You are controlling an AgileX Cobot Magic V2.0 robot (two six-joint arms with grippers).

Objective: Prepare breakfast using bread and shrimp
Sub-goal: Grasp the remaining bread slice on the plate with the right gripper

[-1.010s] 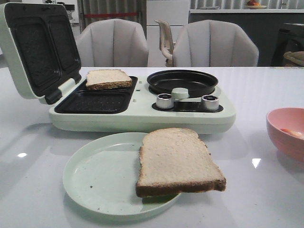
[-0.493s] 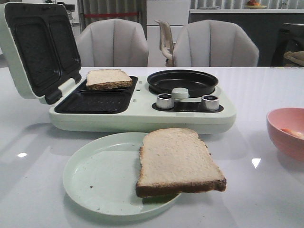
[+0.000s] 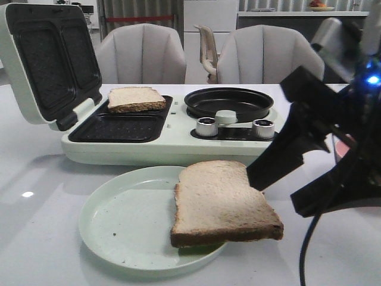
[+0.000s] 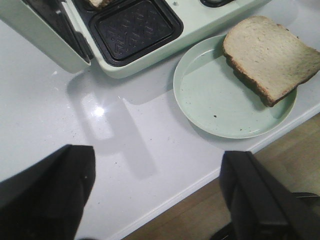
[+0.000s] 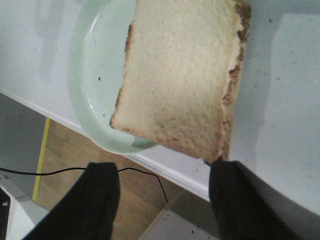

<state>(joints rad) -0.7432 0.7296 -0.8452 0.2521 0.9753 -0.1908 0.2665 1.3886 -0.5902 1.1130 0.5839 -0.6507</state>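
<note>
The black right gripper point(image 3: 293, 189) hangs with its 2 fingers spread apart just right of the near square slice of pale bread point(image 3: 221, 202), which overhangs the right rim of the round pale-green plate point(image 3: 119, 221). A 2nd slice point(image 3: 135, 98) sits far left in the mint-green sandwich maker point(image 3: 172, 140). The left gripper point(image 4: 160, 200) is likewise apart, empty.

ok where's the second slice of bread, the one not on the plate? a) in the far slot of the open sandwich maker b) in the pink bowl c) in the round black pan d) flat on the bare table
a: the smaller-looking slice of bread lies in the far slot of the open sandwich maker, left of the empty round pan; the other slice rests on the green plate.
</note>
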